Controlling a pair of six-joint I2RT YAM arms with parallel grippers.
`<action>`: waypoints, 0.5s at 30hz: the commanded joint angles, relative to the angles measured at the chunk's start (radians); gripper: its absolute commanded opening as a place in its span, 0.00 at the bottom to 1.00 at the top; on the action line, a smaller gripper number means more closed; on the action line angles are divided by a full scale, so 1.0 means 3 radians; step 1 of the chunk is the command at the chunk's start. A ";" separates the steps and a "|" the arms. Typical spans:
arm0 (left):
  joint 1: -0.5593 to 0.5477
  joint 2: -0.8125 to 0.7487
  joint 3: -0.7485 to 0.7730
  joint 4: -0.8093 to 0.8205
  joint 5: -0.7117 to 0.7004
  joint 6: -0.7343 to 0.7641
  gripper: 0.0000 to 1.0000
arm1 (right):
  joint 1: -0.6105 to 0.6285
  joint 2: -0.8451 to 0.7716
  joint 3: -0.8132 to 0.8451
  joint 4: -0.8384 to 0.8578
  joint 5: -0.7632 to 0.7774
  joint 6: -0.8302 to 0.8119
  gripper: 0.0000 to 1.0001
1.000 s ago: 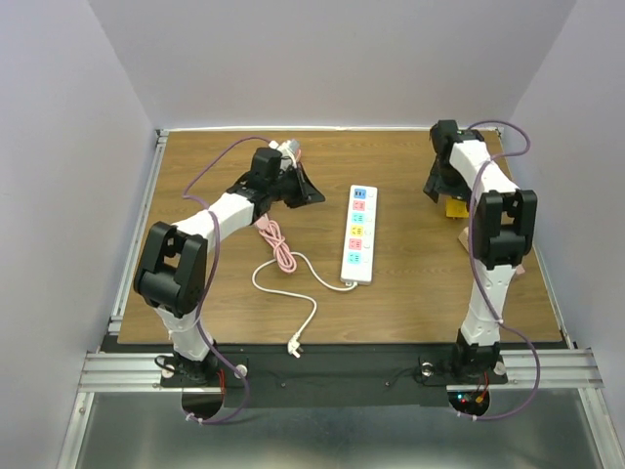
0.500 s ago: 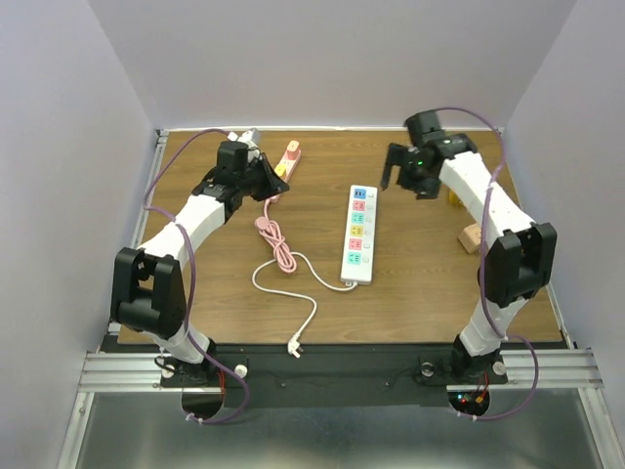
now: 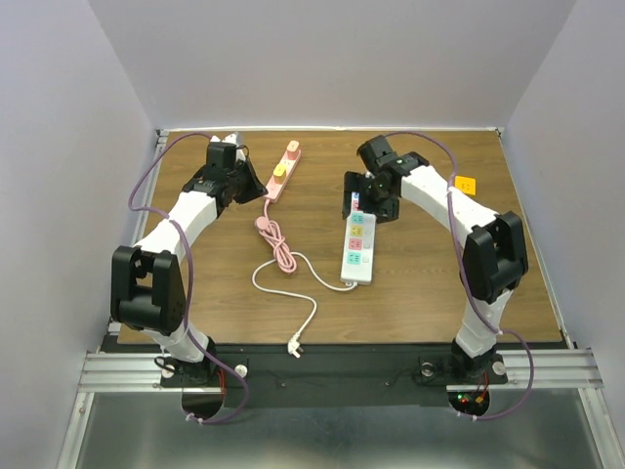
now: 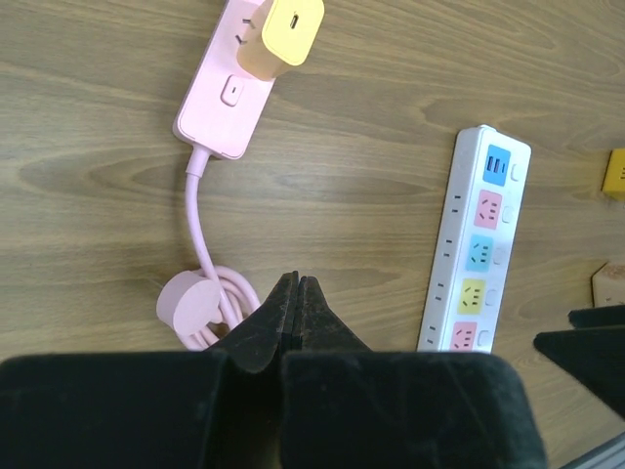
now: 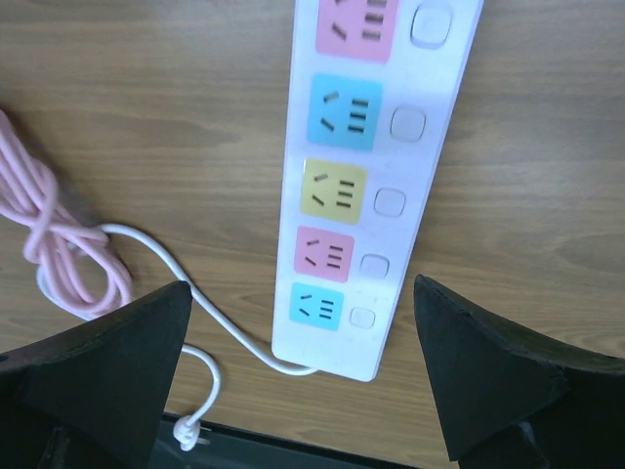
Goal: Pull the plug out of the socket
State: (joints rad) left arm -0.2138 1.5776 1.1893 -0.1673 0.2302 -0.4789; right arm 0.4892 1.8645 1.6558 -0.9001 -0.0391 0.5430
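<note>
The socket, a long white power strip [image 3: 357, 244] with coloured outlet faces, lies mid-table; the outlets that show hold no plug. It also shows in the left wrist view [image 4: 477, 259] and the right wrist view [image 5: 366, 186]. Its thin white cord [image 3: 283, 283] curls toward the near edge. My right gripper [image 3: 369, 195] is open, hovers over the strip's far end and hides that end in the top view; its jaws stand wide either side of the strip [image 5: 303, 293]. My left gripper [image 3: 246, 182] is shut and empty [image 4: 296, 283], near a pink power strip [image 4: 229, 88] that carries a yellow plug [image 4: 288, 29].
The pink strip [image 3: 281, 174] lies at the back, and its coiled pink cord [image 3: 276, 239] lies left of the white strip. A small yellow block [image 3: 466, 184] lies at the back right. The white cord's plug end [image 3: 294, 347] rests by the table's near edge.
My right arm has swung left from the back right corner to above the white strip's far end. My left arm has drawn back and left, uncovering the pink strip.
</note>
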 commanded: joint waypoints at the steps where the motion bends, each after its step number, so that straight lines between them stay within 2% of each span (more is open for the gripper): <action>1: 0.0022 -0.0069 0.0086 0.0015 -0.0011 0.0063 0.00 | 0.0194 0.0013 -0.0180 0.0045 0.0094 0.0056 1.00; 15: 0.0033 -0.0227 -0.0308 0.0138 0.0051 0.0027 0.00 | 0.0348 0.0197 -0.0529 0.0060 0.0427 0.0174 1.00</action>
State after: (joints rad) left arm -0.2111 1.5749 1.1172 -0.1505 0.2356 -0.4797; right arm 0.5961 1.9293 1.5146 -0.8970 0.0410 0.5819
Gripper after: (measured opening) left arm 0.014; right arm 0.998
